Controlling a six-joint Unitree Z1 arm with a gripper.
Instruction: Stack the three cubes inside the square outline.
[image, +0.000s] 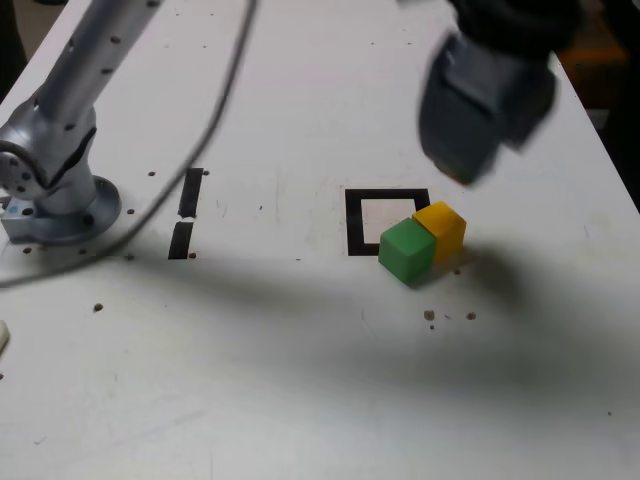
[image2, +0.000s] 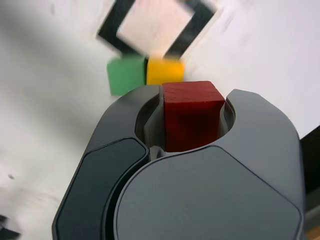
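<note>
red cube: being gripped by end effector, hanging above counter | green cube + yellow cube: sitting side by side, touching, at square outline's near-right corner in exterior view | black tape strips: lying on exterior view's left, near arm base

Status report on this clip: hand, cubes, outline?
Hand shut on red cube, lifted. Green cube and yellow cube side by side on the table, at a corner of the square outline. Outline's centre clear.
</note>
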